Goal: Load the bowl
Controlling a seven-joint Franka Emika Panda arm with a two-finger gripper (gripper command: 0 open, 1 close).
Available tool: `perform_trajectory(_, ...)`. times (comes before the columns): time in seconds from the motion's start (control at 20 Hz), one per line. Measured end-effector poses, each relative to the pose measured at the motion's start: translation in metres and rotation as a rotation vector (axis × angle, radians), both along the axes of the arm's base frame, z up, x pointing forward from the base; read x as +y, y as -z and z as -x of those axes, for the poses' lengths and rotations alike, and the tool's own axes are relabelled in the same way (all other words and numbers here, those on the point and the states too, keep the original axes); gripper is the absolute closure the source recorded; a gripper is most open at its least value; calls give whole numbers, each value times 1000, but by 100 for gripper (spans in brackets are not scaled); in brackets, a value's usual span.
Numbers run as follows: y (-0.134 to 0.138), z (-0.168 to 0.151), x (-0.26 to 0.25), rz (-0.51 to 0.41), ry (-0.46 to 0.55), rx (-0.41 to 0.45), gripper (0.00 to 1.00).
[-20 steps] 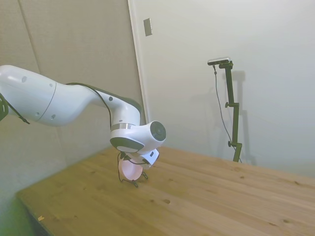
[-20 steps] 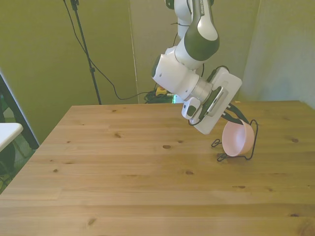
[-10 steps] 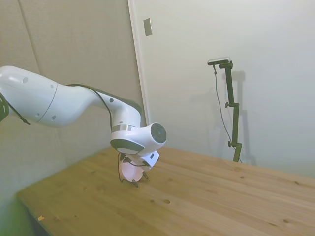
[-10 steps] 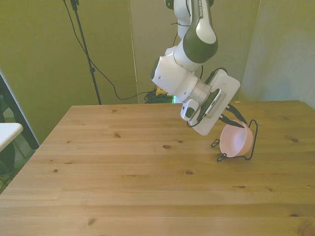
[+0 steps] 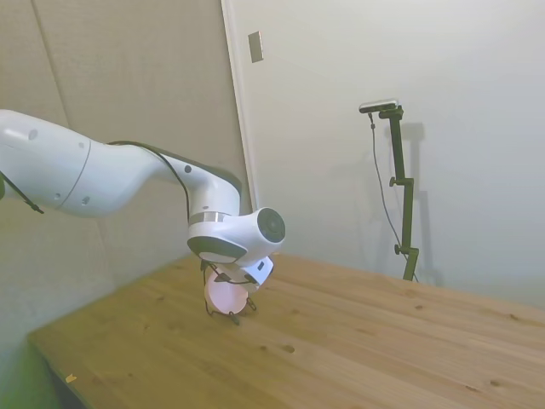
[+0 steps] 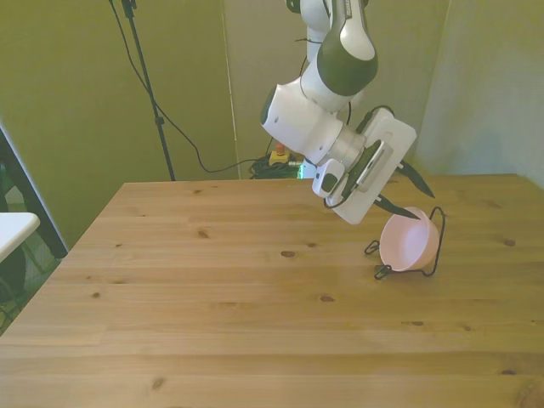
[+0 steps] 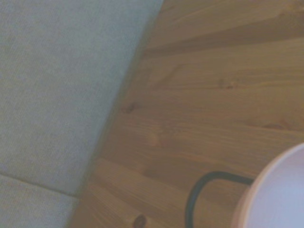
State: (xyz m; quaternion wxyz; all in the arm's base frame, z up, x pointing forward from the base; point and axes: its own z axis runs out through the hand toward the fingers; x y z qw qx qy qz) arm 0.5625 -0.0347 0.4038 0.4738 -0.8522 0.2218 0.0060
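Observation:
The pale pink bowl (image 6: 410, 246) rests tilted on its side in a thin dark wire rack (image 6: 435, 242) at the front view's right, with its hollow facing that view's left. My gripper (image 6: 408, 194) hangs just above the bowl's rim, open, its two dark fingers spread and holding nothing. One fingertip (image 6: 399, 208) points close to the rim. From the side, the bowl (image 5: 226, 294) and rack (image 5: 232, 317) peek out under the wrist, which hides most of the fingers. The wrist view catches the bowl's edge (image 7: 280, 194) and a loop of rack wire (image 7: 197, 190).
The wooden table (image 6: 212, 297) stretches wide toward the front view's left and toward the camera. Its far edge (image 7: 118, 128) runs close behind the rack, with a pale wall beyond it.
The gripper has let go of the bowl's rim, opened and risen a little. The bowl stays leaning in the wire rack.

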Motion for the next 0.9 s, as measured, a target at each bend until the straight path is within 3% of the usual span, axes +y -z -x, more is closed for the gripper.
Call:
perform_trajectory(0.25,-45,22,-27,101,41,-13,0)
perform_trajectory(0.45,-70,50,-47,269,136,-7,0)
perform_trajectory(0.9,-65,119,-72,580,356,119,0)
